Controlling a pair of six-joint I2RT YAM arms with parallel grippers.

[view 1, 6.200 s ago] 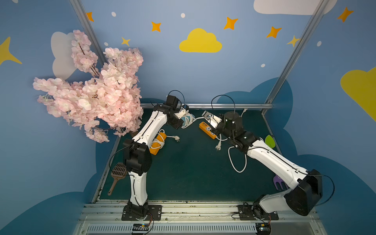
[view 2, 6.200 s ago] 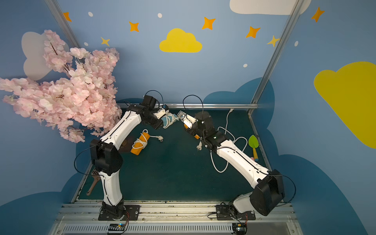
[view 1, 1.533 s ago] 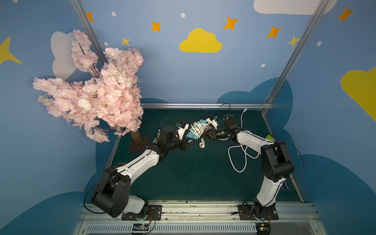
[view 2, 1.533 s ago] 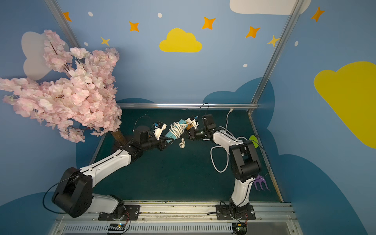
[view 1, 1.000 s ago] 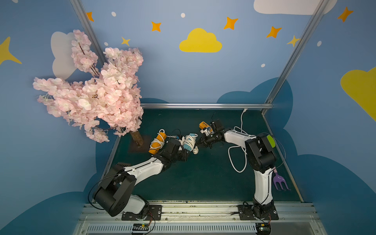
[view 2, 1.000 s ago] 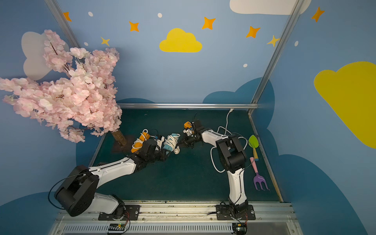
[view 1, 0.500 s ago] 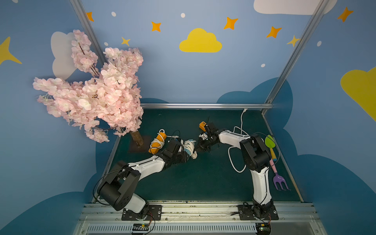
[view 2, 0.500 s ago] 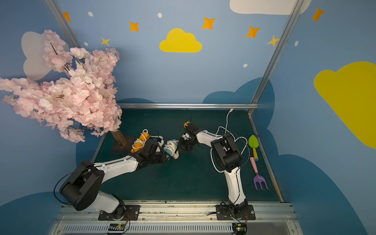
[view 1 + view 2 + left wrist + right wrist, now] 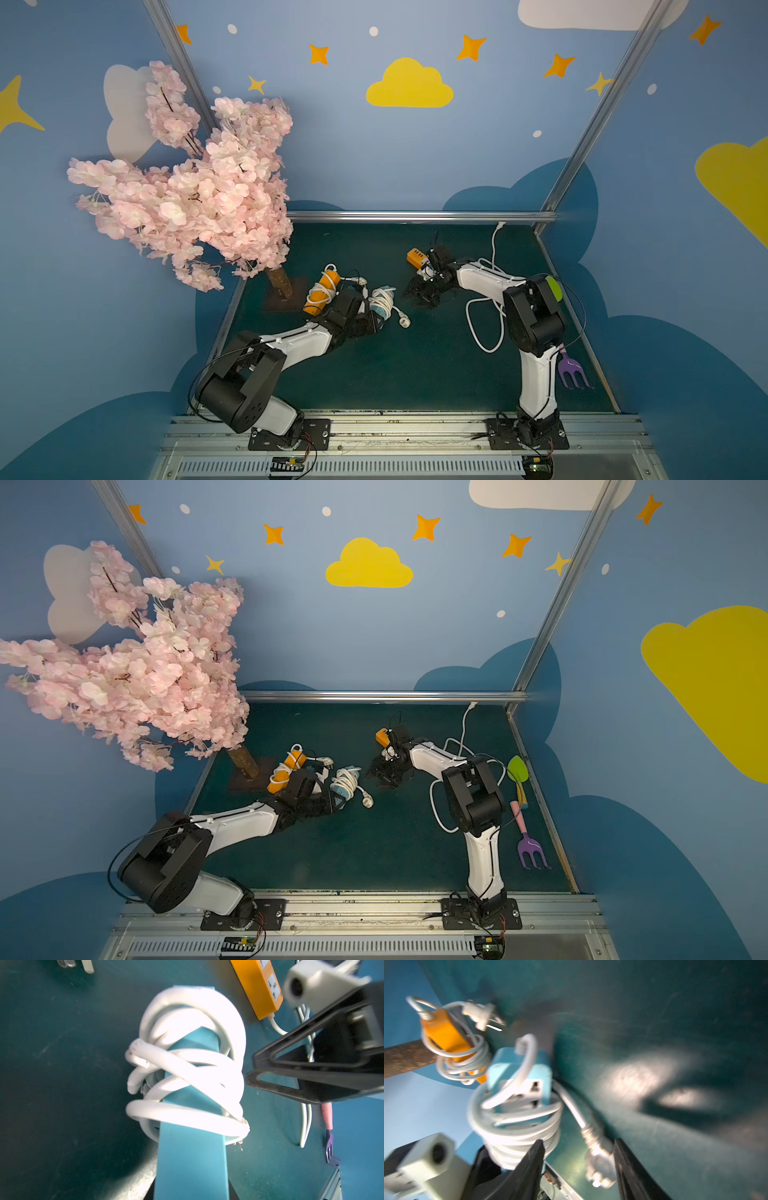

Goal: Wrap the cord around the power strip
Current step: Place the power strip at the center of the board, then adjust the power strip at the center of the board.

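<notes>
- The green table [image 9: 395, 374] first: all the action sits left of centre, just beside the wrapped orange strip [image 9: 322, 291].
- The left arm is stretched low and flat, and the left gripper [image 9: 368, 320] is clamped tight on the near end of the blue power strip [image 9: 191, 1157]. The strip is down by the mat; I can't tell if it's touching.
- The right arm is bent back on itself. The right gripper [image 9: 424, 293] has its fingers spread wide with nothing between them, and there's a clear gap to the bundle.
- That's the big change! A moment and a half ago the left gripper held the strip up near the back of the table, and the right had only its cord. A second ago the right jaws were closed, right in at the bundle. Now it's lowered, brought toward the front, and the right side has let go.
- The cord [image 9: 381, 300] is coiled in crossing turns round the strip's middle. To my eye the work on the bundle is still going on.
- The loose orange strip [image 9: 417, 257] behind the right gripper has its slack lead [image 9: 478, 328] sprawled out, a likely next job.
- The plug [image 9: 402, 321] trails free on the mat. The next move calls for the right gripper to move back in to the bundle while the left jaws keep their hold.
</notes>
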